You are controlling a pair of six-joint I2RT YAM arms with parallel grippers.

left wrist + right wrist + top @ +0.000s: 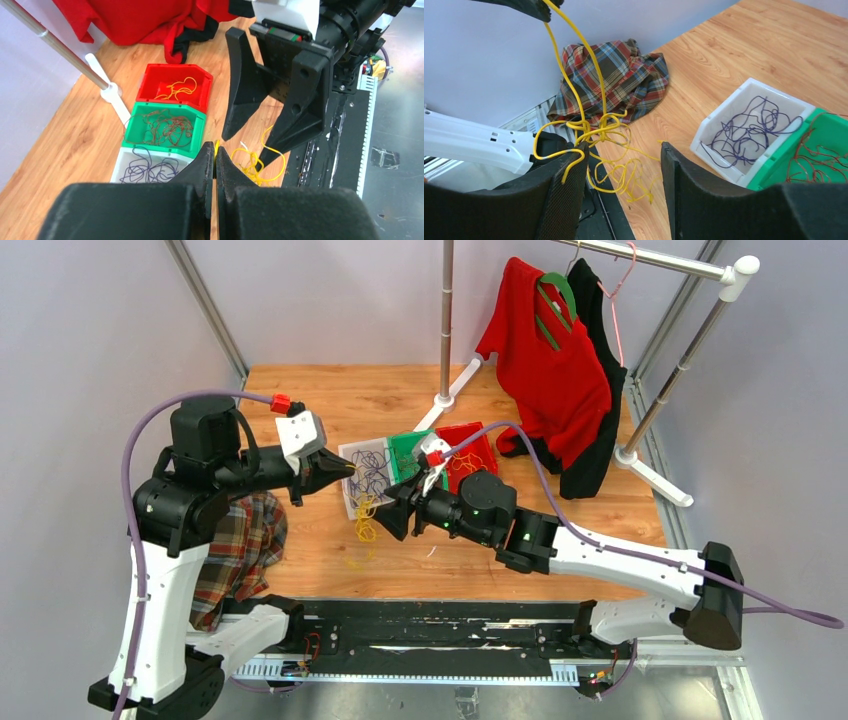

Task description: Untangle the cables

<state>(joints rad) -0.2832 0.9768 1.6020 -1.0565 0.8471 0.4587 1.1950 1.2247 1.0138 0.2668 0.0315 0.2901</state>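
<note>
My left gripper (pixel 350 471) is shut on a yellow cable (pixel 216 145) and holds it above the table; its tip shows at the top of the right wrist view (pixel 544 6). A tangle of yellow cables (pixel 604 131) hangs from it down to the wood (pixel 365 525). My right gripper (pixel 623 150) is open, its jaws either side of the lower loops, one strand draped over the left finger (pixel 566 172). Dark purple cables (pixel 147 169) lie in the white bin (pixel 117 170), red-brown cables (pixel 165 127) in the green bin (pixel 197 131), yellow cables (pixel 177 89) in the red bin (pixel 202 92).
A plaid cloth (pixel 240 545) lies at the table's left edge. A clothes rack (pixel 445 310) with a red garment (pixel 550 360) on a green hanger stands at the back. The black rail (pixel 420 630) runs along the near edge.
</note>
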